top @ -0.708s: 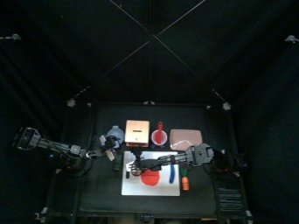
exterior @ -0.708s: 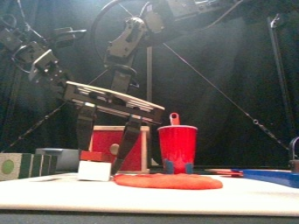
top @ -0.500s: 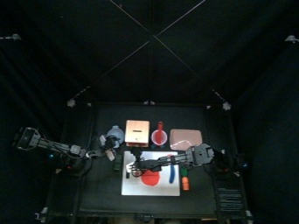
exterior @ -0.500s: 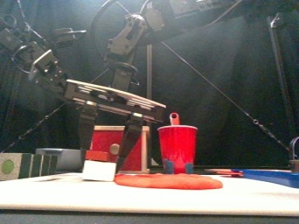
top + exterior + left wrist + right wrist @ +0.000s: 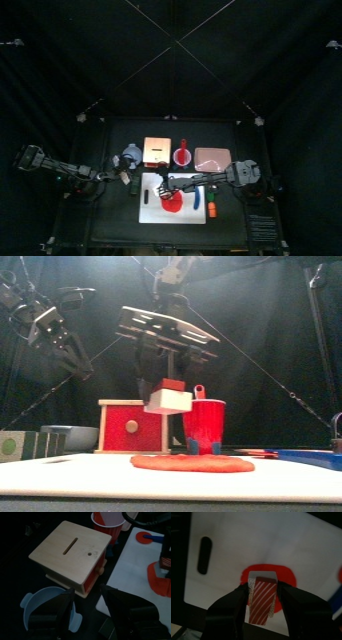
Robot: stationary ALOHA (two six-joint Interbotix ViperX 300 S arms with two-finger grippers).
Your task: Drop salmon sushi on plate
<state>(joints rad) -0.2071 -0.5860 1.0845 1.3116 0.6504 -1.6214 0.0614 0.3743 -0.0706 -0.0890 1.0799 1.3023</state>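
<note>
Sushi [image 5: 262,601], one piece, salmon-striped on white rice, clamped between the jaws of the right gripper [image 5: 262,594] and held in the air above the white cutting board [image 5: 231,559]; seen from the front as a small white-and-red block [image 5: 167,398] hanging clear of the board. Directly below on the board: one flat red disc [image 5: 193,463]. Plate [image 5: 211,157], one, salmon-pink and square, on the black counter [image 5: 120,130] at the back right, well apart from the held sushi. Wooden box [image 5: 70,553], one, with a slot in the lid and red sides, at the back left. Red cup [image 5: 203,424], one, between box and plate. Pale blue bowl [image 5: 43,602], one, near the box's corner. Left gripper [image 5: 90,609] raised at the counter's left beside that bowl, jaws apart, holding nothing.
</note>
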